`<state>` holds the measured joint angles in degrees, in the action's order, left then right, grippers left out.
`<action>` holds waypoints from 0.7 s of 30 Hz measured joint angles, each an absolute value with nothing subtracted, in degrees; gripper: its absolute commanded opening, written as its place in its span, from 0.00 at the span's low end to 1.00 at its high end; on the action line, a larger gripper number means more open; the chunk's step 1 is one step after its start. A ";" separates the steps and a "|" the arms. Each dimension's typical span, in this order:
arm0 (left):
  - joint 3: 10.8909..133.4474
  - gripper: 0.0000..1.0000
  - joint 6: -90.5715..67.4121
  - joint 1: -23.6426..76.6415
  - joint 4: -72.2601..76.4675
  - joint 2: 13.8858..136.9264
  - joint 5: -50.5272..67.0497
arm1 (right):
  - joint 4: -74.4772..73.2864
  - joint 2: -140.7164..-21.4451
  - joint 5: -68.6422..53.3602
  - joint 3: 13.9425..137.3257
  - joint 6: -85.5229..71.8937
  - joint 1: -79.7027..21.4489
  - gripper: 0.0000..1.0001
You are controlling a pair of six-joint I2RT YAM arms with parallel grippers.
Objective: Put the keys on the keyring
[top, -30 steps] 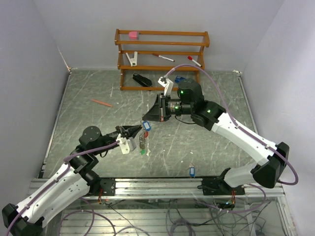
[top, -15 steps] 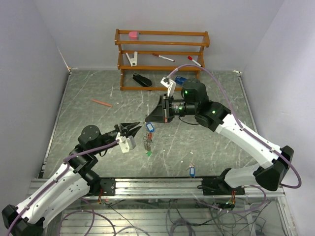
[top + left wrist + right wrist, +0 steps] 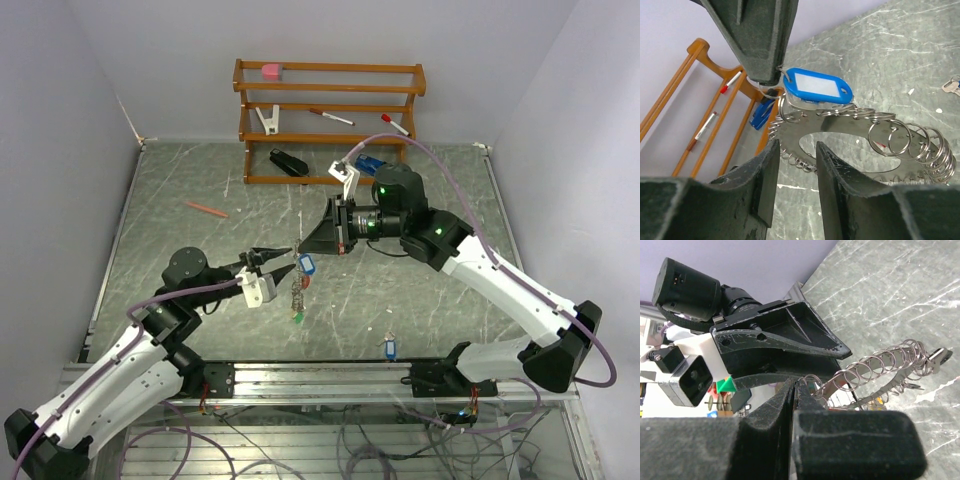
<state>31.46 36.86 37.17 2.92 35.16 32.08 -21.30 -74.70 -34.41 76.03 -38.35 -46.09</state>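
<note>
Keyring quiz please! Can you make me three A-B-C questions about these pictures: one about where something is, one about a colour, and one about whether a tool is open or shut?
1. Where is the pink thing?
A) on the top shelf of the wooden rack
B) on the table
C) under the rack

2. What colour is the big tag next to the keyring?
A) red
B) blue
C) yellow

3. How is the right tool?
A) wide open
B) shut, holding up the keyring
C) lying flat on the table

Answers:
1 A: the top view shows it at the left end of the top shelf.
2 B: the left wrist view shows it bright blue with a white label.
3 B: its fingers press together in its own wrist view, and the keyring hangs from its tip.
</note>
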 measured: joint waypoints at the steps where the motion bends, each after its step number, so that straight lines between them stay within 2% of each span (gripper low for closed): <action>1: 31.46 0.41 36.75 37.17 2.92 35.33 32.21 | -21.26 -74.65 -34.52 75.79 -38.35 -46.09 0.00; 7: 31.46 0.33 36.49 37.17 2.94 35.75 32.51 | -21.12 -73.91 -34.83 73.49 -38.52 -46.06 0.00; 21: 34.28 0.30 36.42 37.17 1.06 36.58 35.79 | -20.43 -73.73 -35.22 72.49 -38.72 -46.09 0.00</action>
